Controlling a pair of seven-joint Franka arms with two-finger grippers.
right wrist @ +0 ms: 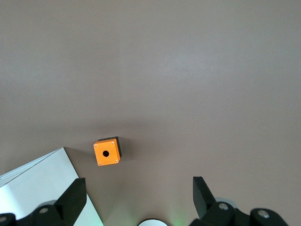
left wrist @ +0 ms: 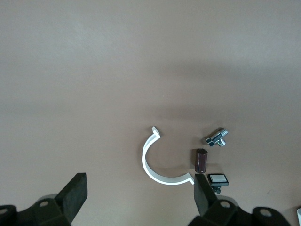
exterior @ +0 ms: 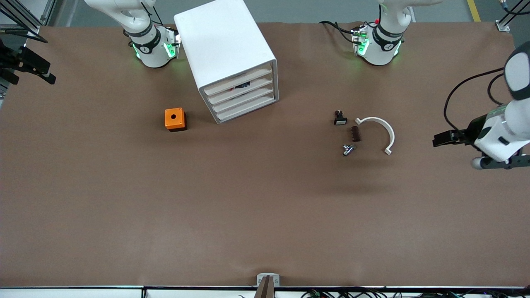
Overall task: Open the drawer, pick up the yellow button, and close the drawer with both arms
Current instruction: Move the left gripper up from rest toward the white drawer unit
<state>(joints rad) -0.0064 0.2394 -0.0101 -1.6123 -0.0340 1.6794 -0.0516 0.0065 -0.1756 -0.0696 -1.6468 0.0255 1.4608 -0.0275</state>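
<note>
- Front view, nearest things first: a small metal fitting (exterior: 348, 150), a dark cylinder (exterior: 355, 133), a white half-ring clip (exterior: 379, 133) and a small black-and-white part (exterior: 340, 118) lie close together toward the left arm's end of the table. None of them is the target, and a careless pick here would take the wrong part.
- The left gripper (exterior: 443, 138) hangs over that end of the table, well apart from the cabinet. In its wrist view its fingers (left wrist: 75, 193) are spread wide with nothing between them.
- The orange cube (exterior: 175, 119) sits beside the cabinet (exterior: 229, 58), toward the right arm's end. Its colour could be mistaken for the button's cap.
- All four trays look pushed in. Through the slot of the top drawer (exterior: 239, 83) a dark speck with some blue shows, probably the button (exterior: 242, 86), though I cannot be sure.
- The cabinet sits skewed on the table. I'd expect it to slide or tip if one arm pulls a tray while the other doesn't brace it.
- The right gripper (right wrist: 138, 200) is up over the table near the cube and cabinet, fingers (right wrist: 73, 197) spread and empty.
</note>
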